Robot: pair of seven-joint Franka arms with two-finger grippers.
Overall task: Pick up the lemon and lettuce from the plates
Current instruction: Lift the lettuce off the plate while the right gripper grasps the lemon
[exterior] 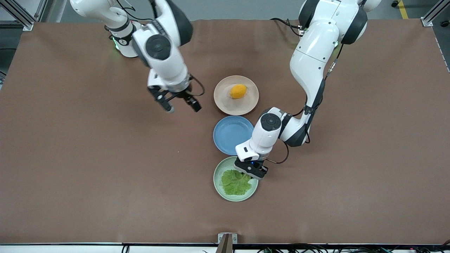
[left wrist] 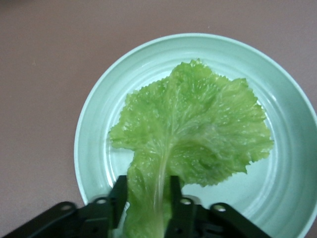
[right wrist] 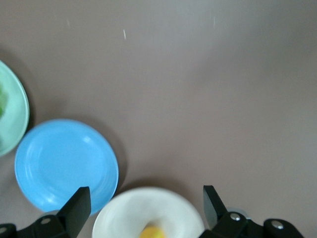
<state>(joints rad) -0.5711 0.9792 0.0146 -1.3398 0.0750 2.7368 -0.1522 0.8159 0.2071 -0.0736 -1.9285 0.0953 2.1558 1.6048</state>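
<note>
Three plates are sitting in a row on the brown table; the lemon is lying in the beige-pink plate, the blue plate is holding nothing, the lettuce is lying in the pale green plate; the left gripper is closing around the lettuce's stem; the right gripper, jaws apart, is hovering over bare table beside the beige-pink plate.

A brown mat covers the table — matte, evenly lit. Aluminium frame posts stand at the corners, grey floor past them.
</note>
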